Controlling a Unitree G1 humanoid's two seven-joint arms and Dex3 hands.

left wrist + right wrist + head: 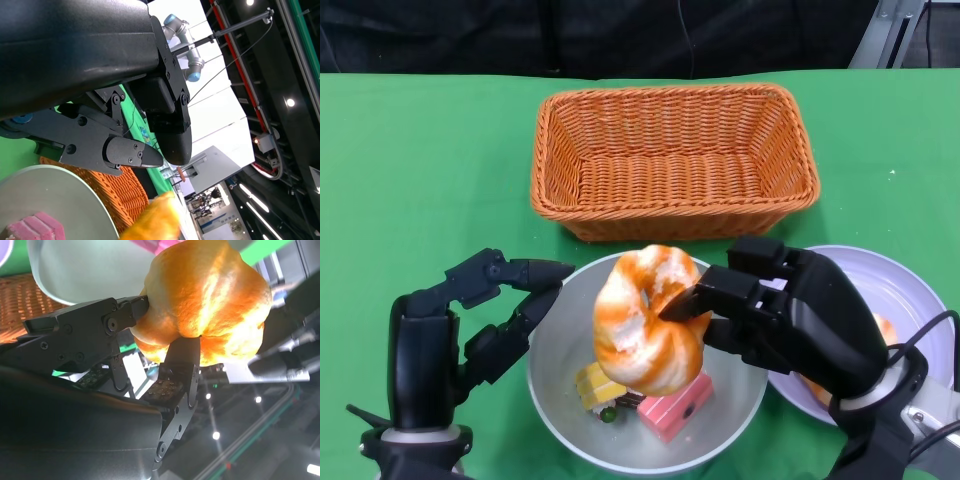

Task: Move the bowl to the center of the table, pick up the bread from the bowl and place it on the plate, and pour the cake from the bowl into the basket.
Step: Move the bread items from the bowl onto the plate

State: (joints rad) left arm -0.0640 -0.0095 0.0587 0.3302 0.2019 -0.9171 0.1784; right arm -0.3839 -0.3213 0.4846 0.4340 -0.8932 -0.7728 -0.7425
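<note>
orange-and-white streaked bread (645, 320), pink and yellow cake (650, 397) in a grey bowl (555, 355), orange woven basket (672, 160), lilac plate (905, 295), green table (420, 170).

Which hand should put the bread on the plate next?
Right. The right hand already grips the bread above the bowl, beside the plate. The left hand is empty, farther away.

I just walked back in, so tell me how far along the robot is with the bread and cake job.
Done: the bowl sits in front of the basket.

In hand: the right robot hand holds the bread lifted above the bowl; the left robot hand is empty at the bowl's rim.

Left: set the bread on the plate, then pour the cake pieces into the basket.
</note>
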